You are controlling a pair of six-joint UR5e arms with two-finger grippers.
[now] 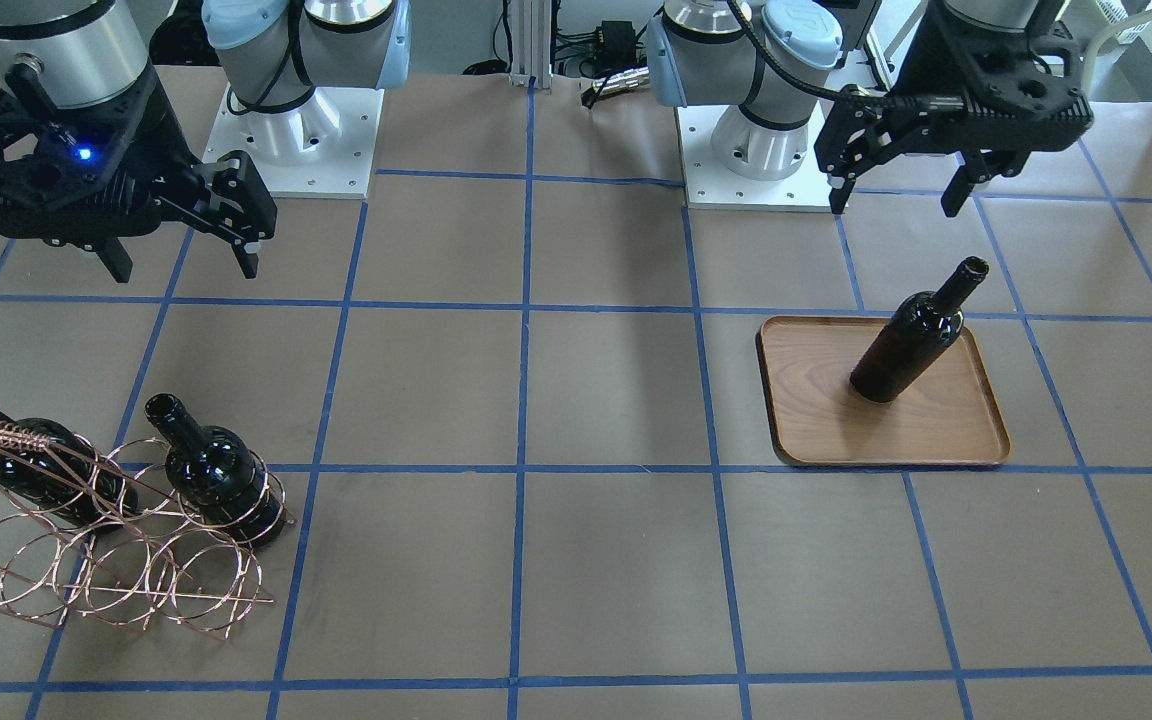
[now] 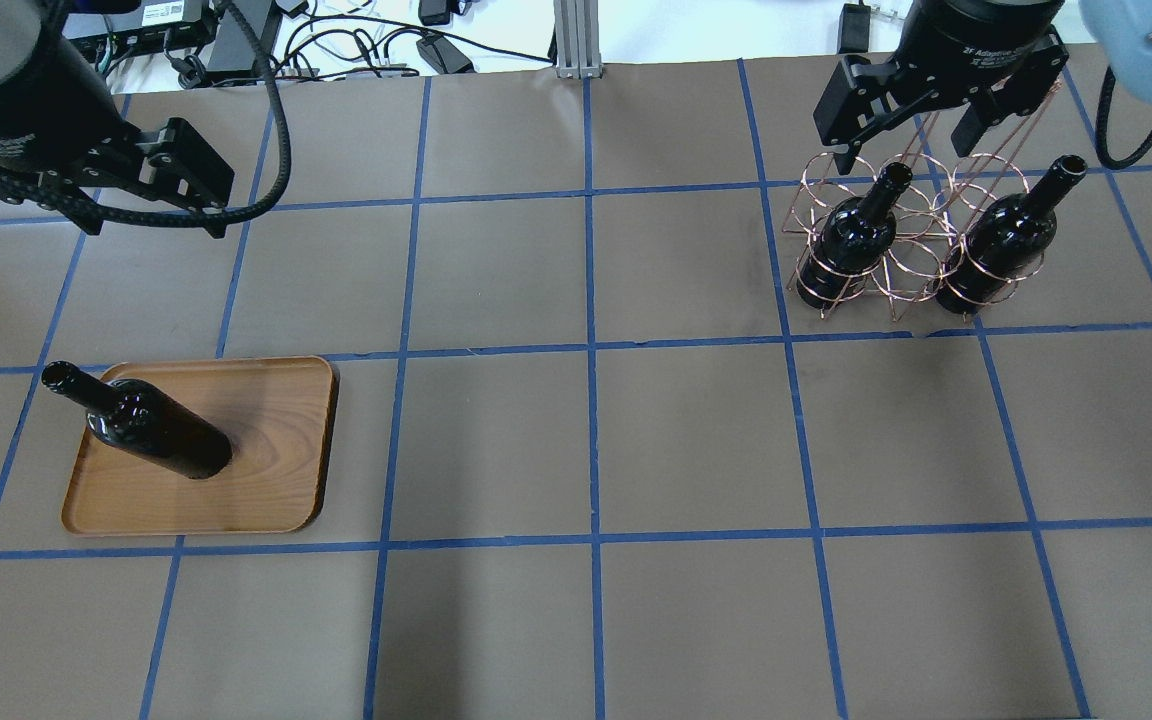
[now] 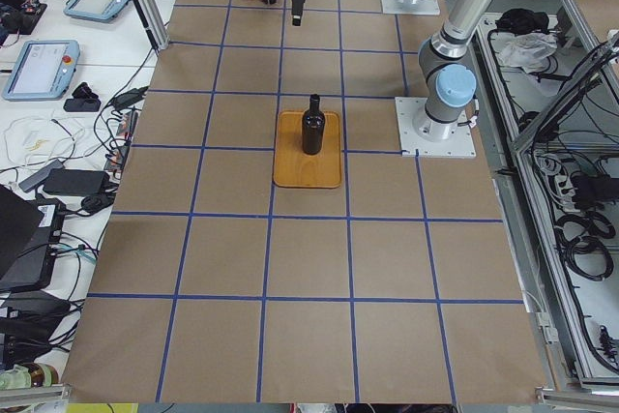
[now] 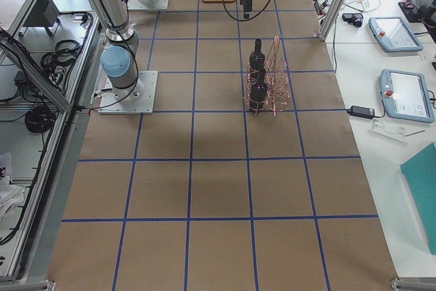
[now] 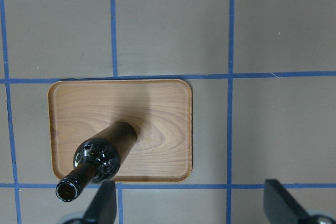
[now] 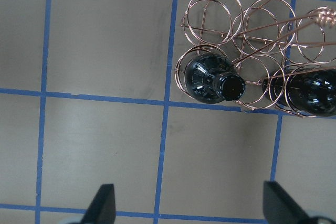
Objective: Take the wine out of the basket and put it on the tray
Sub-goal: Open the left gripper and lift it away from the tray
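Note:
One wine bottle [image 1: 911,335] stands upright on the wooden tray [image 1: 936,435]; both show in the overhead view, the bottle [image 2: 151,425] on the tray [image 2: 271,470]. Two more bottles [image 2: 851,240] [image 2: 1001,235] stand in the copper wire basket [image 2: 904,262]. My left gripper [image 2: 151,215] is open and empty, raised beyond the tray; its wrist view shows the bottle [image 5: 102,158] and tray [image 5: 157,108] below. My right gripper [image 2: 904,150] is open and empty, raised beside the basket; its wrist view shows the basket's handle [image 6: 321,16] and the nearer bottle [image 6: 210,77].
The brown table is marked with a blue tape grid [image 2: 591,345]. Both arm bases [image 1: 291,120] [image 1: 761,130] stand at the robot's edge. Cables [image 2: 336,45] lie beyond the far edge. The basket's other hoops [image 1: 136,590] hold nothing.

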